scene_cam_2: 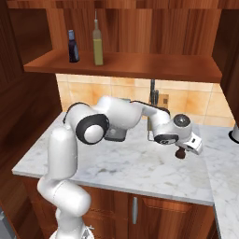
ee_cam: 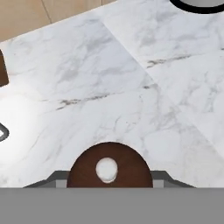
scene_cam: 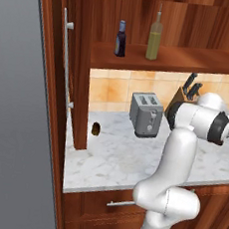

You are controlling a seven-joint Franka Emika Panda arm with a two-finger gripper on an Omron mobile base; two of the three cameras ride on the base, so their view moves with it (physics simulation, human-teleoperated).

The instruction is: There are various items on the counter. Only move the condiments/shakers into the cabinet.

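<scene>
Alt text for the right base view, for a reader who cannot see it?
The white arm reaches right across the marble counter, its gripper lowered onto a small dark-brown pepper mill. On the cabinet shelf above stand a dark blue-capped bottle and a tall oil bottle.

Oil bottle (scene_cam_2: 97, 43) and dark bottle (scene_cam_2: 73, 47) on cabinet shelf (scene_cam_2: 140, 65); pepper mill (scene_cam_2: 180, 152) under the hand.
</scene>
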